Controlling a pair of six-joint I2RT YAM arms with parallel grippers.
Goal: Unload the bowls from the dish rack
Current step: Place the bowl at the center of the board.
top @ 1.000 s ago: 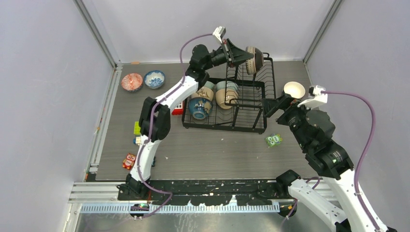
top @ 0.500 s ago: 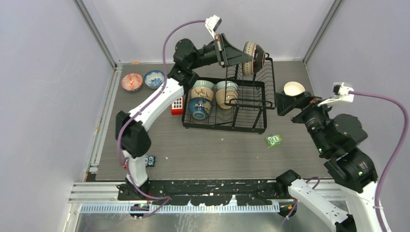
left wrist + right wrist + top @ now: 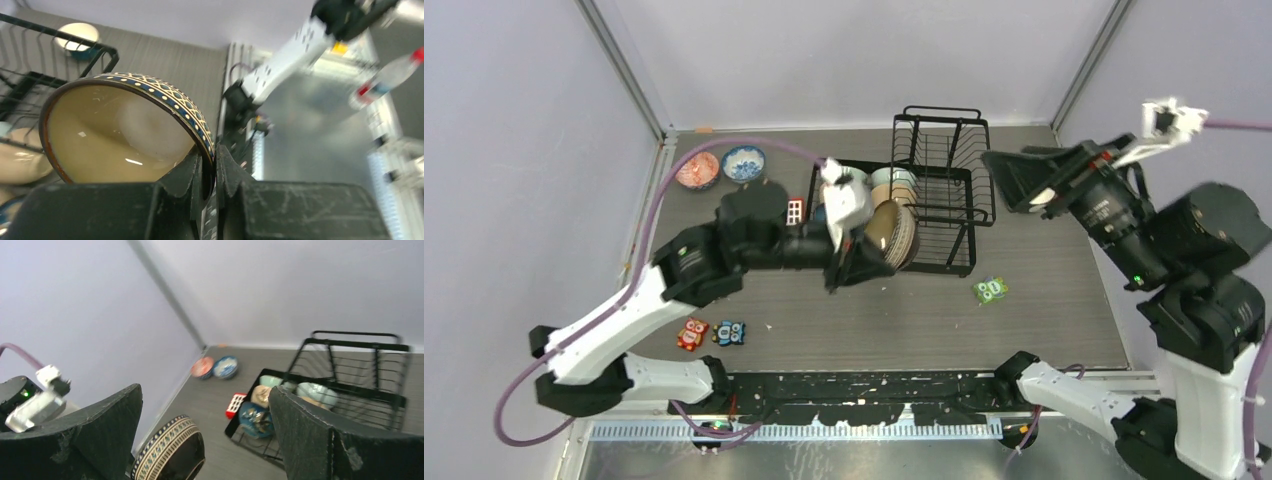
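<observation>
Top: left arm (image 3: 674, 280) stretches high, rightward; left gripper (image 3: 869, 250) clamps a bowl (image 3: 894, 233) on edge, just before the rack (image 3: 939, 180). Right arm (image 3: 1194, 240) high, right gripper (image 3: 1024, 178) spread wide, empty.
Left wrist: fingers (image 3: 185, 175) pinch the rim (image 3: 165, 97).
Right wrist: rack below.

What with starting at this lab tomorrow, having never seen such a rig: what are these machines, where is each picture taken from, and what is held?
Two robot arms stand at a grey table. One picture looks down from above; the other two come from wrist cameras. The left end effector is shut on the rim of a round brown ceramic bowl with a blue patterned band. The right end effector is open. More bowls sit in the black wire dish rack; a red patterned bowl and a blue-and-white bowl rest on the table.
</observation>
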